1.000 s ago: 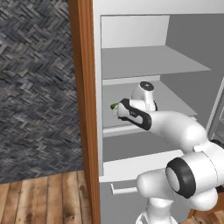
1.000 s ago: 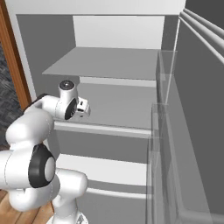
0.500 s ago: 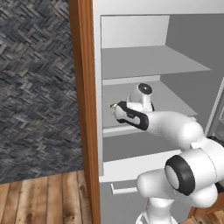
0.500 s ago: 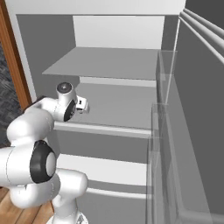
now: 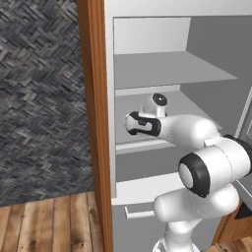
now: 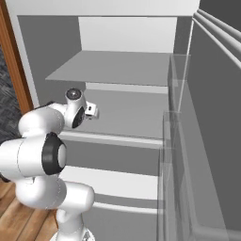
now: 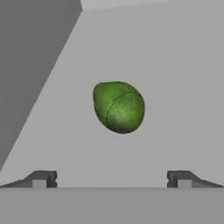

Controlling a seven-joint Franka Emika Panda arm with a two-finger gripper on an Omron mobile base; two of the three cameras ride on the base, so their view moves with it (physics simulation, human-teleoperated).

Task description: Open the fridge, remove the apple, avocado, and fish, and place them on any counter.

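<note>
The claw [image 7: 112,178] stands wide open and holds nothing; its two dark fingertips [image 7: 41,178] sit far apart at the bottom of the hand view. The avocado [image 7: 119,106] lies on the grey shelf ahead of them, centred between the tips but clear of both. In the base views the arm [image 5: 189,133] reaches into the open fridge [image 6: 124,68], over its middle shelf.

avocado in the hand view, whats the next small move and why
Probably ease the open gripper straight ahead toward the avocado, then close. It lies alone on the grey fridge shelf, centred between the wide-apart fingertips but not yet between them.
</note>
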